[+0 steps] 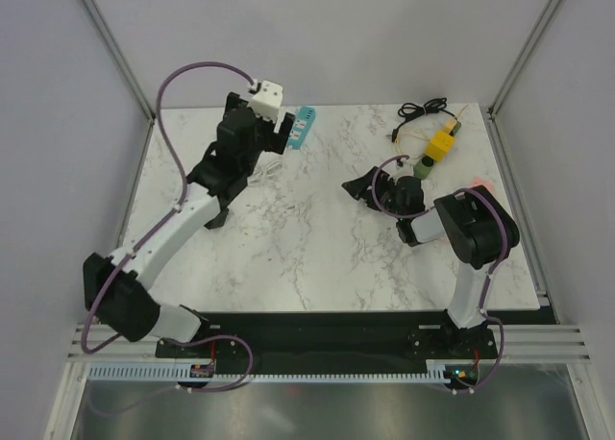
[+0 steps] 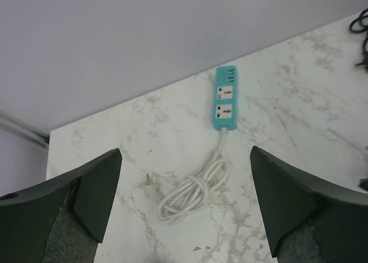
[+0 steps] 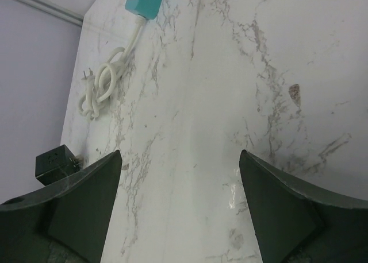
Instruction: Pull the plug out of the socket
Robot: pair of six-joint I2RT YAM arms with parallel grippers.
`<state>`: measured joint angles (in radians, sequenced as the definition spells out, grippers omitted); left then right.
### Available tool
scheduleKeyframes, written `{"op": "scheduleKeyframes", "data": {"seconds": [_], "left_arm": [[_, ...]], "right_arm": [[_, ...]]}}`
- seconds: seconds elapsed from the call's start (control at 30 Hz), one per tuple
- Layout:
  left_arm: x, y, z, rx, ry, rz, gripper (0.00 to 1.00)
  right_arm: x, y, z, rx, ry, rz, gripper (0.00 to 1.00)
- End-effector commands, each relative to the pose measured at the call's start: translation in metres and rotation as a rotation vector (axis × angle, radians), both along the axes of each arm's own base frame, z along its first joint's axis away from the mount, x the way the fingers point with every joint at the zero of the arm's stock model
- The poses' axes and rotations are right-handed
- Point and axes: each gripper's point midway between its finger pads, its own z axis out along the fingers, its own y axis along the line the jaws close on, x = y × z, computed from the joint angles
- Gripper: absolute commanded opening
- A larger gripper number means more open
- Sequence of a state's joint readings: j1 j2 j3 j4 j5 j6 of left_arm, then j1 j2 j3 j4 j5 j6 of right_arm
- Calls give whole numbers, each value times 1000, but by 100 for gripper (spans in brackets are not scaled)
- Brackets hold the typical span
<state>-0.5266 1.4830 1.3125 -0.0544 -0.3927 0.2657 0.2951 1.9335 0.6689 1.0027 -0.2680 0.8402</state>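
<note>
Notably, the teal socket strip (image 2: pixel 225 99) lies dead ahead of the left gripper (image 2: pixel 185 151), jaws wide apart, its long axis pointing away; the right gripper (image 3: pixel 179 154), jaws likewise apart, is farther off.

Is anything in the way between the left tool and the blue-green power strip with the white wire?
Nothing visible blocks it. The open left tool faces the teal plastic power strip. Between them there is only the bare white marble table and the strip's own coiled white cord, lying flat.
</note>
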Motion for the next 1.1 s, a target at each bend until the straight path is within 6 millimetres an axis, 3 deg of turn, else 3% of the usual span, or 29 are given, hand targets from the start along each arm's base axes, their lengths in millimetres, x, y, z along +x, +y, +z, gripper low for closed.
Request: {"op": "scheduleKeyframes", "data": {"seconds": [0.0,0.1,0.23,0.3,0.4,0.47,0.5,0.53,0.6,0.63,0.67,0.7,0.73,0.77,0.83,0.9,0.93,0.97,1.03,1.07], "left_arm": [[-46,-12,-21,-177,160,-86,100],[-66,-8,-28,-249,201,-76,100],[-100,-27,-42,-395,288,-189,92],[-103,-29,-40,-438,299,-191,92],[-100,-36,-37,-505,299,-185,98],[-95,-42,-37,-543,279,-201,100],[-92,-47,-34,-559,251,-224,100],[-85,-53,-26,-581,192,-258,100],[-72,-59,-21,-586,146,-275,100],[-69,-67,-17,-593,131,-311,100],[-65,-71,-17,-596,127,-319,100],[-57,-78,-27,-591,148,-330,100],[-52,-84,-23,-609,126,-351,100],[-48,-89,-26,-618,126,-361,100],[-34,-105,-44,-644,120,-401,100],[-30,-119,-67,-645,146,-448,100],[-24,-124,-96,-630,189,-443,100],[-21,-128,-99,-637,170,-458,99],[-22,-134,-136,-619,218,-473,97],[-21,-136,-138,-626,209,-488,97]], "right_arm": [[3,3,24,-54,-93,6,91],[-5,-5,25,-86,-99,-38,92],[-17,-13,14,-187,-40,-128,92],[-21,-10,5,-243,-4,-149,92],[-16,-6,12,-309,-11,-193,92],[-12,-18,15,-367,9,-283,92],[-17,-29,8,-424,72,-315,92],[-4,-33,27,-438,65,-365,92],[1,-65,33,-590,113,-468,95],[17,-65,60,-595,81,-491,96],[24,-78,69,-623,91,-527,97],[19,-90,66,-681,152,-531,97],[31,-95,89,-663,136,-559,97],[36,-109,94,-656,150,-577,98],[44,-126,113,-634,135,-601,98],[45,-157,119,-629,173,-640,97],[48,-167,130,-633,168,-658,97],[47,-185,136,-639,176,-693,97],[43,-202,139,-666,194,-702,97],[41,-219,139,-671,213,-726,97]]}}
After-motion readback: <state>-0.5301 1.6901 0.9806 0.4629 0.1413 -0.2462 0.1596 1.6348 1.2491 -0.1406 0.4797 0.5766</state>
